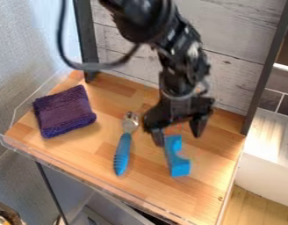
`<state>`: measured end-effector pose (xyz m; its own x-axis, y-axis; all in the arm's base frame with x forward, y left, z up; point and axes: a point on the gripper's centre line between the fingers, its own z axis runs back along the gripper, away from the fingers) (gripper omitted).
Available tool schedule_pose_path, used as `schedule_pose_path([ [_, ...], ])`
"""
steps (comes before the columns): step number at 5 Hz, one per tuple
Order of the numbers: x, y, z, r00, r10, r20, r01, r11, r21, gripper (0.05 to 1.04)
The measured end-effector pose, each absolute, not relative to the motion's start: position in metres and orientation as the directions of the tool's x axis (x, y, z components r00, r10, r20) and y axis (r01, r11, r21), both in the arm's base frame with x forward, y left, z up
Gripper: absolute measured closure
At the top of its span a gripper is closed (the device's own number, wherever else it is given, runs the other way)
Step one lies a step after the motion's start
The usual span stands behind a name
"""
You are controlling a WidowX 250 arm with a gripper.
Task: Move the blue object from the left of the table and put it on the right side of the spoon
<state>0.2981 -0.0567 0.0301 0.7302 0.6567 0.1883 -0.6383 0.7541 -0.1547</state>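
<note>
in the camera view, the blue block (179,164) lies on the counter (210,189), right of the spoon (122,153), where it should go. the end effector (177,135) is spread wide over its far end; placing looks done, with only backing off left.

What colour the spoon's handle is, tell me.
The spoon's handle is blue, clearest in the camera view.

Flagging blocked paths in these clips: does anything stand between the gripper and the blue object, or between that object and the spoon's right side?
Nothing visible does. The gripper hangs at the upper end of the blue object, which already lies right of the spoon.
</note>
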Motion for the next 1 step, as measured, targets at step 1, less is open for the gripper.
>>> schedule_pose_path([
  [1, 0.2981, -0.0562, 0.0305, 0.733, 0.653, 0.189, -0.635, 0.757, -0.153, 0.083],
])
